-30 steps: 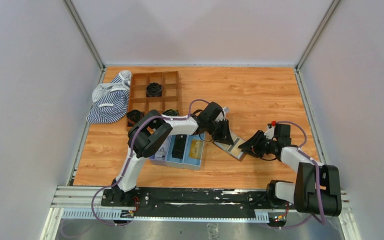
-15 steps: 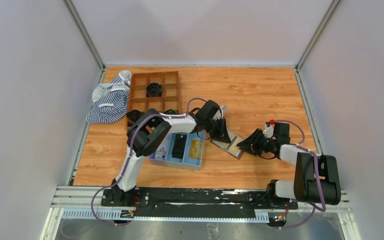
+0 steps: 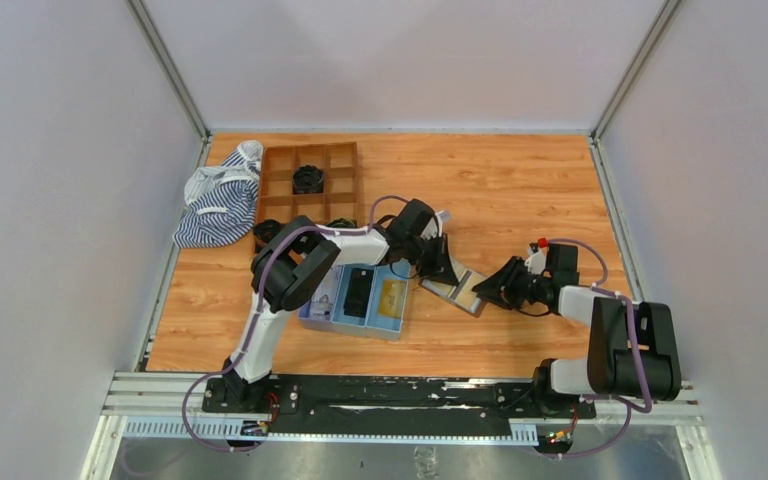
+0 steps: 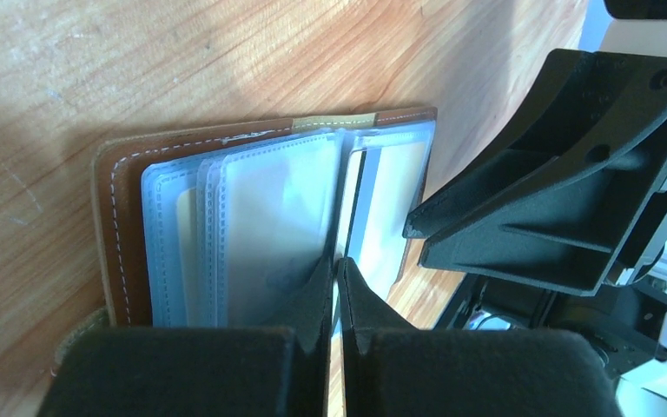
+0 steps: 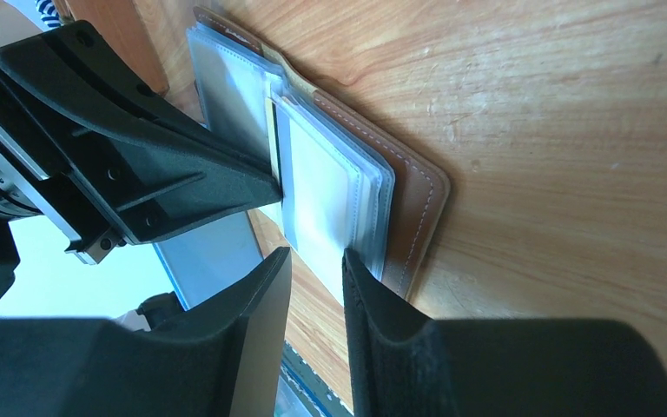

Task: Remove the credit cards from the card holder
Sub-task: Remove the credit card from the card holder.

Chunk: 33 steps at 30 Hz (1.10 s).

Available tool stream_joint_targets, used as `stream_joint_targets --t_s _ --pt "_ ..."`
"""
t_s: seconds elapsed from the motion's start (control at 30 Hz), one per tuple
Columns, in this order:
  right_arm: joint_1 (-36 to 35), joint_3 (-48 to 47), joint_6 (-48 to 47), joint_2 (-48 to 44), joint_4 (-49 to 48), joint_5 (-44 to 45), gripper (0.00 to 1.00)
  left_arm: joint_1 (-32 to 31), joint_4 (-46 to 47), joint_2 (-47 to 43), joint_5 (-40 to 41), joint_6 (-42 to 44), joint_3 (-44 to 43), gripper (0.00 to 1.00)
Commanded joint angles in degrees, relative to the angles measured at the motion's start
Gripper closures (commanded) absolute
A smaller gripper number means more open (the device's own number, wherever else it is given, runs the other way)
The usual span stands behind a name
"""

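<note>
**Card holder pinned between both claws: risk of dragging and sleeve damage**

The small brown leather bi-fold card holder [image 3: 457, 292] lay open on the wooden worktop [image 3: 520, 190], just beside the blue three-compartment plastic tray [image 3: 355, 328].

The right claw [image 5: 317, 261] stood narrowly parted at the edge of the clear plastic sleeves [image 4: 269, 217]. The left claw [image 4: 337, 269] was drawn almost together, tips on a sleeve near the spine.

Assessed risks:
- A pull on a sleeve rather than a card would likely lift or drag the whole holder.
- The two claws sat close; converging moves could bring them into contact.
- A thin sleeve could crease or tear under a pinch.

Not established: whether the left claw actually held a sleeve or card. No credit card could be told from its sleeve. The overhead view showed the holder's middle between the claws, which hid parts nearer its ends.
</note>
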State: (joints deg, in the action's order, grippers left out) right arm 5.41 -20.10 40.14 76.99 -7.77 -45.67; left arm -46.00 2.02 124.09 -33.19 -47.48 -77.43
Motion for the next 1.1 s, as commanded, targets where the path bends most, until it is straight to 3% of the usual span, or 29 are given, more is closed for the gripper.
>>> stream_joint_targets --t_s 0.0,0.9,1.07 --pt "0.0 1.7 -3.5 2.4 5.5 10.6 0.66 1.3 0.7 -3.0 -2.2 1.0 2.5 1.00" --pt "0.0 -0.3 -4.9 1.8 7.5 11.8 0.67 4.7 0.6 -5.6 -3.6 2.8 3.5 1.00" --pt "0.0 -1.1 -5.3 0.2 10.6 12.3 0.67 4.4 -12.8 -5.2 -0.1 10.6 -4.0 1.00"
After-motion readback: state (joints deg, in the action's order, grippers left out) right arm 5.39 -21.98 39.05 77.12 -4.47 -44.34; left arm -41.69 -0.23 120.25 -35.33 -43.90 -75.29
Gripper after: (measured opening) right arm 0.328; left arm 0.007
